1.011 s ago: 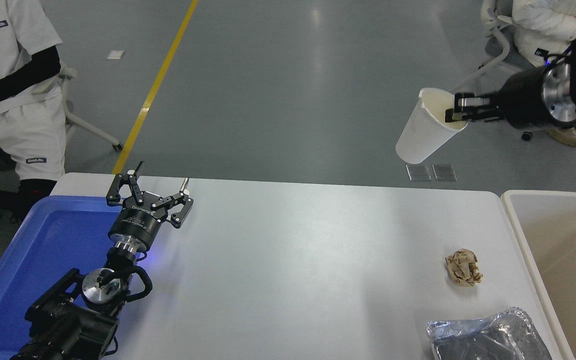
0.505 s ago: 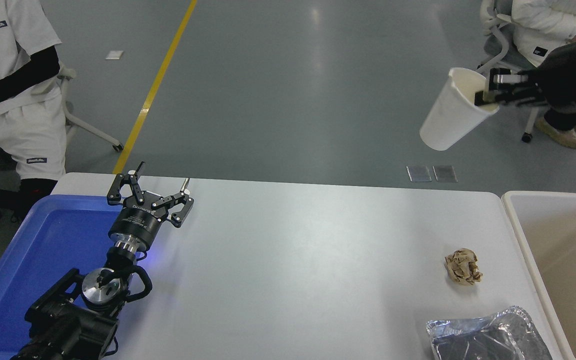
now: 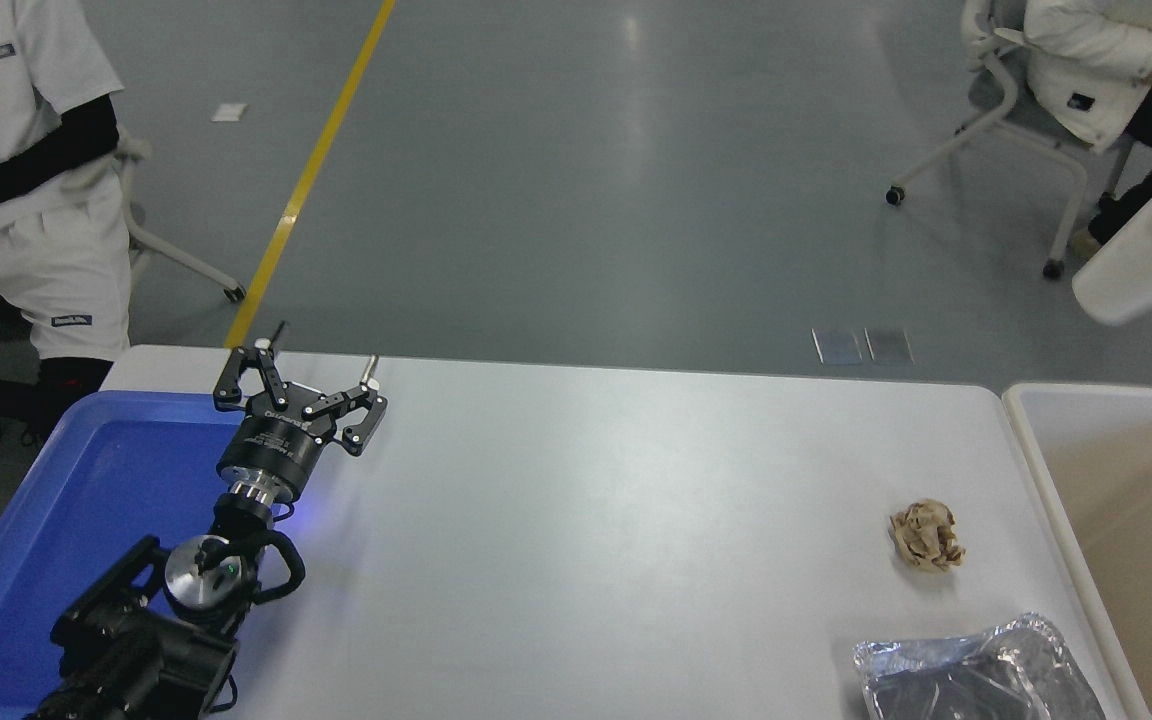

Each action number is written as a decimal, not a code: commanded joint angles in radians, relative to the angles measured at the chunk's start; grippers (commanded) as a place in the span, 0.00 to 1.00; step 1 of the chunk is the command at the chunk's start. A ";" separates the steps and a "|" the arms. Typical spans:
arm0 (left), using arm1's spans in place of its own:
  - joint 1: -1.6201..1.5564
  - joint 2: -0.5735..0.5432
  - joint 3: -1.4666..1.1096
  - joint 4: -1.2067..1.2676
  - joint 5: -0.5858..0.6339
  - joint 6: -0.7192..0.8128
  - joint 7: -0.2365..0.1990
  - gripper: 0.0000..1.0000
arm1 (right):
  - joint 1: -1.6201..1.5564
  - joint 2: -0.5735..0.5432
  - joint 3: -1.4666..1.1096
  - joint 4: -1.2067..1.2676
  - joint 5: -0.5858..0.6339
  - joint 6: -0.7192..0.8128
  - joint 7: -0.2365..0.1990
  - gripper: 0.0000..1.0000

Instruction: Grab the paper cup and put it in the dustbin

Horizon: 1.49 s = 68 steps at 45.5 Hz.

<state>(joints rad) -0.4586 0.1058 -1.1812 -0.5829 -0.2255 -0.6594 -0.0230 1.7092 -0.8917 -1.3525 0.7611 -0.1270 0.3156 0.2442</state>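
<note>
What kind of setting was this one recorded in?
Probably a robotics lab or workshop hall: grey sealed floor with a yellow line, wheeled office chairs, and seated people watching from beyond a white table laid with test items.

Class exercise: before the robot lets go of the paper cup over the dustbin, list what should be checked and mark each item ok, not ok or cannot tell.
1. Paper cup off the table: ok.
2. Cup above the dustbin: cannot tell, it looks beyond the far rim.
3. Right gripper's hold on the cup: cannot tell, out of view.
4. Dustbin has room: ok.
5. Left gripper parked away at the blue tray: ok.
</note>
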 commanded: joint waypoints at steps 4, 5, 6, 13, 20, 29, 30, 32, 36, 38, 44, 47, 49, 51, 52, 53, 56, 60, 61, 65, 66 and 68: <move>0.000 0.000 0.000 0.000 0.000 0.001 0.000 0.99 | -0.368 -0.085 0.061 -0.233 0.234 -0.033 -0.034 0.00; 0.000 0.000 0.000 0.000 0.000 0.001 0.000 0.99 | -0.391 -0.085 0.070 -0.241 0.245 -0.044 -0.036 0.00; 0.000 0.000 0.000 0.000 0.000 0.000 0.000 0.99 | -0.414 -0.085 0.081 -0.247 0.254 -0.056 -0.037 0.00; 0.000 0.000 0.000 0.000 0.000 0.000 0.000 0.99 | -0.588 -0.075 0.214 -0.273 0.334 -0.154 -0.109 0.00; 0.000 0.000 0.000 0.000 0.000 0.001 0.000 0.99 | -0.773 -0.009 0.394 -0.290 0.351 -0.266 -0.134 0.00; 0.000 0.000 0.000 0.000 0.000 0.000 0.000 0.99 | -0.968 0.152 0.593 -0.407 0.356 -0.336 -0.138 0.00; 0.000 0.000 0.000 0.000 0.000 0.000 0.000 0.99 | -0.988 0.166 0.621 -0.416 0.354 -0.340 -0.141 0.00; 0.000 0.000 0.000 0.000 0.000 0.000 0.000 0.99 | -1.017 0.191 0.671 -0.431 0.346 -0.348 -0.151 0.00; 0.000 0.000 0.000 0.000 0.000 0.000 0.000 0.99 | -1.059 0.244 0.746 -0.456 0.328 -0.360 -0.163 0.00; 0.000 0.000 0.000 0.000 0.000 0.000 0.000 0.99 | -1.072 0.269 0.765 -0.468 0.317 -0.365 -0.164 0.00; 0.000 0.000 0.000 0.000 0.000 0.000 0.000 0.99 | -1.092 0.321 0.779 -0.488 0.308 -0.380 -0.164 0.00; 0.000 0.000 0.000 0.000 0.000 0.000 0.000 0.99 | -1.092 0.335 0.780 -0.496 0.308 -0.382 -0.164 0.00; 0.000 0.000 0.000 0.000 0.000 0.000 0.000 0.99 | -1.094 0.341 0.782 -0.502 0.308 -0.382 -0.164 0.00; 0.000 0.000 0.000 0.000 0.000 0.000 0.000 0.99 | -1.094 0.349 0.782 -0.513 0.308 -0.382 -0.164 0.00; 0.000 0.000 0.000 0.000 0.000 0.000 0.000 0.99 | -1.093 0.352 0.782 -0.519 0.308 -0.382 -0.164 0.00; 0.000 0.000 0.000 0.000 0.000 0.000 0.000 0.99 | -1.092 0.353 0.782 -0.526 0.308 -0.382 -0.164 0.00; 0.000 0.000 0.000 0.000 0.000 0.000 0.000 0.99 | -1.092 0.365 0.782 -0.557 0.305 -0.382 -0.166 0.00; 0.000 0.000 0.000 0.000 0.000 0.000 0.000 0.99 | -1.092 0.373 0.780 -0.582 0.302 -0.380 -0.166 0.00; 0.000 0.000 0.000 0.000 0.000 0.000 0.000 0.99 | -1.092 0.373 0.780 -0.585 0.302 -0.380 -0.166 0.00; 0.000 0.000 0.000 0.000 0.000 0.000 0.000 0.99 | -1.094 0.373 0.780 -0.588 0.293 -0.382 -0.166 0.29; 0.000 0.000 0.000 0.000 0.000 0.000 0.000 0.99 | -1.094 0.372 0.780 -0.588 0.287 -0.382 -0.164 0.37; 0.000 0.000 0.000 0.000 0.000 0.000 0.000 0.99 | -1.097 0.370 0.780 -0.589 0.273 -0.383 -0.164 0.51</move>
<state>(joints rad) -0.4586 0.1058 -1.1811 -0.5829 -0.2255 -0.6596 -0.0230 0.6234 -0.5370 -0.5808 0.2038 0.1732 -0.0623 0.0799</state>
